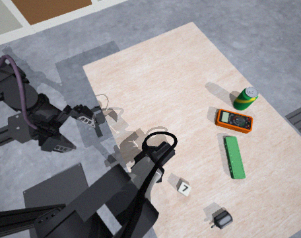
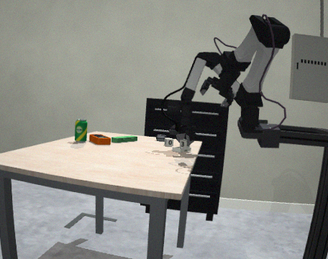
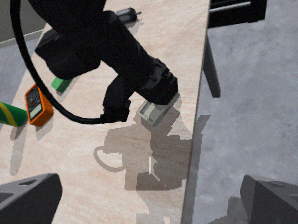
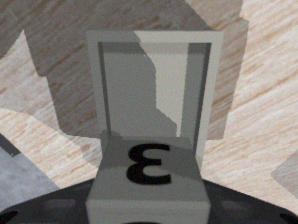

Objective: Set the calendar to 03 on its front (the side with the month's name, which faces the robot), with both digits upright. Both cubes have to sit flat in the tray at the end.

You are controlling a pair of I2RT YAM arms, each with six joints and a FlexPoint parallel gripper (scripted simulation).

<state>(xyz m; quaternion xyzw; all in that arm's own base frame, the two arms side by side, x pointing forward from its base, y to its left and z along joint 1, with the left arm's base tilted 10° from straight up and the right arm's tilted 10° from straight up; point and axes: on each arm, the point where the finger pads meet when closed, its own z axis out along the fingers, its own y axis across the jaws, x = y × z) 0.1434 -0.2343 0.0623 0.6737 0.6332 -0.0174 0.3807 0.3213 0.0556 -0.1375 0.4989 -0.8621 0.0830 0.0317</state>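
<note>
The pale grey tray [image 2: 177, 150] [image 3: 143, 117] [image 4: 93, 75] lies near the table's edge. Its far compartment in the right wrist view is empty. A white cube [image 2: 183, 144] [image 4: 112, 170] with a 3 is at its other end; the 3 looks upright in the exterior view. Whether it rests flat is unclear. My right gripper [image 4: 148, 186] is shut on this cube, fingers on its two sides. The other cube [image 1: 184, 188] [image 2: 169, 142] lies on the table beside the tray, 7 up, 0 toward the exterior camera. My left gripper [image 1: 83, 136] [image 3: 150, 182] is open and empty, away from the tray. The month's name is hidden.
A green can [image 1: 245, 99] [image 2: 80, 130], an orange multimeter [image 1: 234, 121] [image 3: 39, 106] and a green block [image 1: 234, 157] stand along the table's far side. A black plug adapter [image 1: 223, 219] [image 3: 127, 15] lies beyond the loose cube. The right arm covers the tray in the top view.
</note>
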